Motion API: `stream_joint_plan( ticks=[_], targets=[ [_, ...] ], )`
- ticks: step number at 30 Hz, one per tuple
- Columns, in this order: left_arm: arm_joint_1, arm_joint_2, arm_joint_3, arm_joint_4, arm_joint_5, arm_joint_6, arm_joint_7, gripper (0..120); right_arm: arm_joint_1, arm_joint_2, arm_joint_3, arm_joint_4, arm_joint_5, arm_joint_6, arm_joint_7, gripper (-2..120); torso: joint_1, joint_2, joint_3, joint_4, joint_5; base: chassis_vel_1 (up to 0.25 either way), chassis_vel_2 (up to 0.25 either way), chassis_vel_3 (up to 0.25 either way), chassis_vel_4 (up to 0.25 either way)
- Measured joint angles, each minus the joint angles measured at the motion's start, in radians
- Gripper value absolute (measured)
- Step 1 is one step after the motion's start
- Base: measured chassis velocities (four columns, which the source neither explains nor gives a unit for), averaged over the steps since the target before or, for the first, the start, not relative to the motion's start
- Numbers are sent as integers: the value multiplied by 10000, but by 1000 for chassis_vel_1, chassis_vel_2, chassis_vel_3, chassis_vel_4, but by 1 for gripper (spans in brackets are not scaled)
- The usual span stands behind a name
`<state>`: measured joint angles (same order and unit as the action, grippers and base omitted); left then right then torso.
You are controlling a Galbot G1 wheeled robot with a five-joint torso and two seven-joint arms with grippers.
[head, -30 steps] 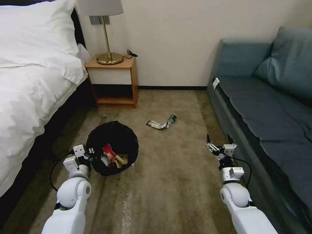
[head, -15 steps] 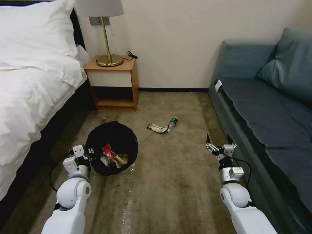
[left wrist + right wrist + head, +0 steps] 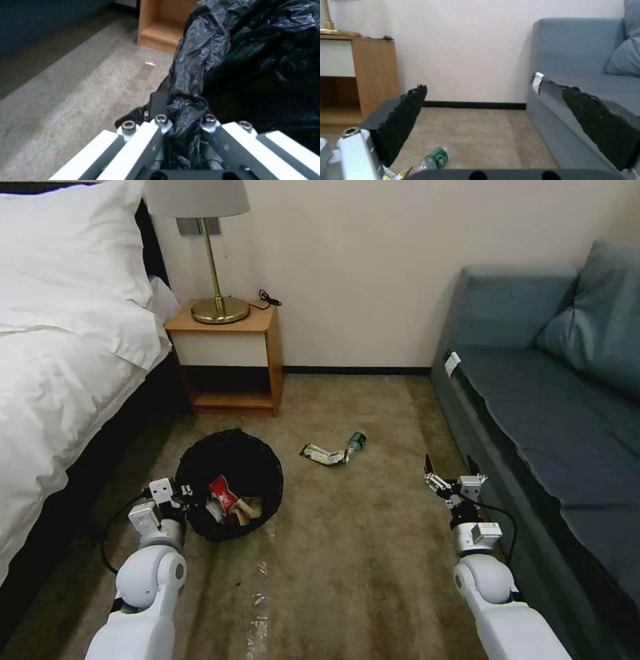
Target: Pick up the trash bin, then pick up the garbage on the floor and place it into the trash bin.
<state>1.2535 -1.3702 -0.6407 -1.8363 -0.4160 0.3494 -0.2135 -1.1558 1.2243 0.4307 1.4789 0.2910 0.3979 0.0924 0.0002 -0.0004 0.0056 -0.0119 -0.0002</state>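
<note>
The trash bin's (image 3: 230, 483) white body is hidden under its black bag (image 3: 233, 50), so just the liner shows. The left gripper (image 3: 181, 493) is clenched on the bunched bag at the rim, by the bed (image 3: 60, 380). Inside lie 3 pieces: 1 red-and-white wrapper (image 3: 222, 497), 1 whitish piece and 1 brown paper bag (image 3: 250, 508). On the floor (image 3: 360, 553), 1 green-labelled bottle (image 3: 357, 440) touches 1 flat wrapper (image 3: 323, 454), cut off in the right wrist view. The right gripper (image 3: 451, 474) hangs released beside the sofa (image 3: 547, 400).
</note>
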Motion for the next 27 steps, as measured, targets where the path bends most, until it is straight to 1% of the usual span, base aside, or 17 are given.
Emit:
stream_joint_plan(
  ticks=[24,27],
  targets=[
    [40,-24,61,-68,28,6,0,3,-27,-61,-5,32,25,11,-3,100,0,-1,1,-1,0,-102,95,89,-99],
    [56,-77,63,-68,34,6,1,3,-29,-38,6,32,25,12,-3,100,0,-1,0,-2,0,-114,84,93,-108]
  ],
)
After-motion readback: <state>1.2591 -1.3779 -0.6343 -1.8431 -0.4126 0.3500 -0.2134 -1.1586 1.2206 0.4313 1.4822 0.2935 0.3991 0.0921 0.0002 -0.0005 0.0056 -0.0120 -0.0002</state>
